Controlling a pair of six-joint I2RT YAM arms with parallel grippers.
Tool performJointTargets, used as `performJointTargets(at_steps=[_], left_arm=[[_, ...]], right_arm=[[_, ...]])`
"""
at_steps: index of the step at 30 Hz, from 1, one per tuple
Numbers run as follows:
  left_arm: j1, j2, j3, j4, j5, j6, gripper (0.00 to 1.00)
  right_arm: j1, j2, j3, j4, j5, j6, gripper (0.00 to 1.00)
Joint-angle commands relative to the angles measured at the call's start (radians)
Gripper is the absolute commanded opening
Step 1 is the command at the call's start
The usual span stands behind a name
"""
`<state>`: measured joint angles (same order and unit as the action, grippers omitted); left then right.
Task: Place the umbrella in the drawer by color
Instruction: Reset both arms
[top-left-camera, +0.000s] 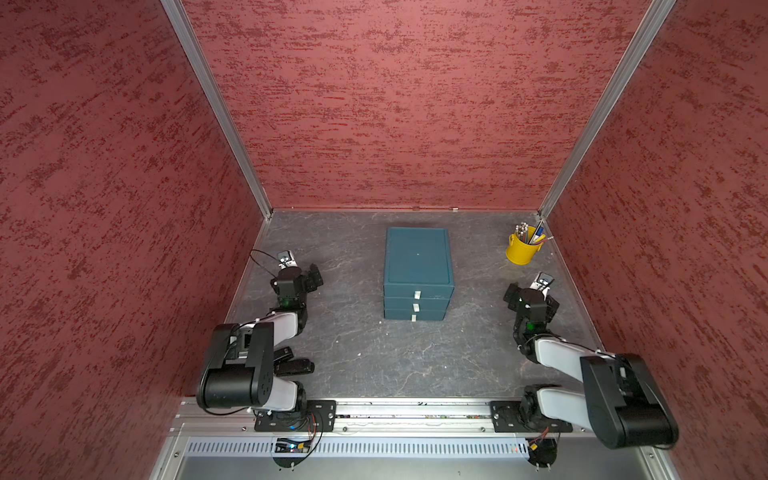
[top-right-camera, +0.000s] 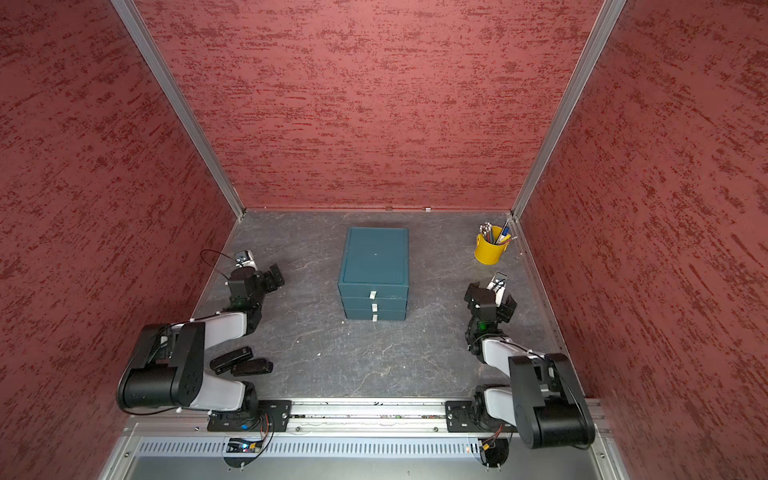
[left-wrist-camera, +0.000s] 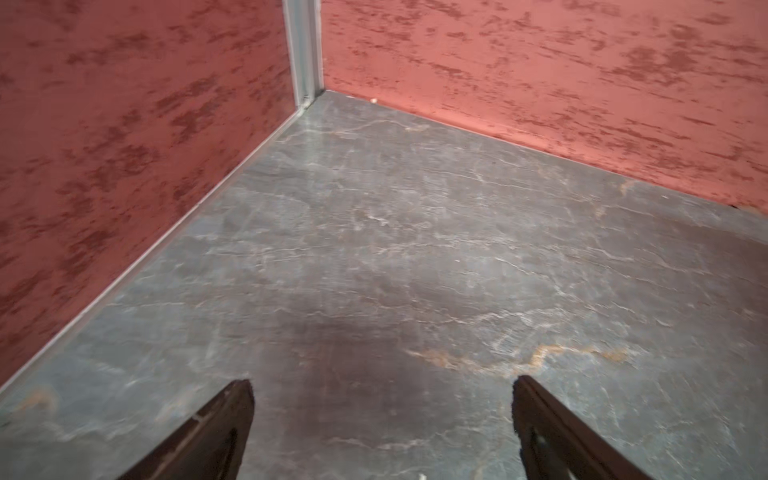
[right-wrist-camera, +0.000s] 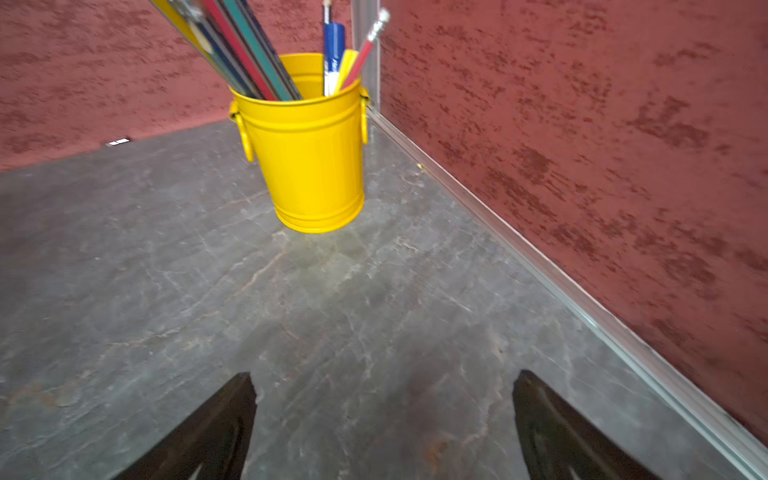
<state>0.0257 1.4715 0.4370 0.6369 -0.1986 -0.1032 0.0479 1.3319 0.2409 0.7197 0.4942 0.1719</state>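
Two folded black umbrellas (top-right-camera: 230, 360) lie at eight o'clock from the drawers (top-right-camera: 376, 270). The left gripper (left-wrist-camera: 382, 419) and right gripper (right-wrist-camera: 384, 415) are open and empty.

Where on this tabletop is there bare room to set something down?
Widest: the table between the front of the drawer chest and the near rail. Also bare: the far left corner ahead of the open left hand, and the strip between chest and yellow pencil bucket. Crowded: near left, where two black umbrellas lie beside the left arm.
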Motion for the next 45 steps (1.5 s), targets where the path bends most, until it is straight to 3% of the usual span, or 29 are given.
performJointTargets(at_steps=[1, 2, 3, 4, 5, 7, 13, 45], left_arm=[[-0.028, 0.021, -0.040, 0.191, 0.059, 0.081, 1.00], [-0.022, 0.062, -0.070, 0.269, 0.070, 0.082, 1.00], [-0.031, 0.083, -0.090, 0.372, 0.055, 0.106, 1.00], [-0.036, 0.054, -0.072, 0.274, 0.056, 0.090, 1.00], [-0.025, 0.077, -0.083, 0.333, 0.065, 0.096, 1.00], [-0.021, 0.060, -0.075, 0.281, 0.072, 0.079, 1.00], [-0.046, 0.076, -0.087, 0.345, 0.025, 0.107, 1.00], [-0.035, 0.070, -0.077, 0.318, 0.071, 0.109, 1.00]], right_arm=[[-0.010, 0.102, 0.020, 0.334, -0.201, -0.103, 0.98], [-0.019, 0.095, 0.070, 0.219, -0.282, -0.113, 0.98], [-0.021, 0.145, 0.101, 0.224, -0.314, -0.132, 0.98], [-0.023, 0.181, 0.124, 0.193, -0.359, -0.141, 0.99], [-0.022, 0.240, 0.118, 0.294, -0.360, -0.161, 0.98], [-0.028, 0.208, 0.119, 0.228, -0.359, -0.138, 0.98], [-0.023, 0.217, 0.115, 0.259, -0.346, -0.149, 0.98], [-0.023, 0.216, 0.118, 0.251, -0.342, -0.149, 0.98]])
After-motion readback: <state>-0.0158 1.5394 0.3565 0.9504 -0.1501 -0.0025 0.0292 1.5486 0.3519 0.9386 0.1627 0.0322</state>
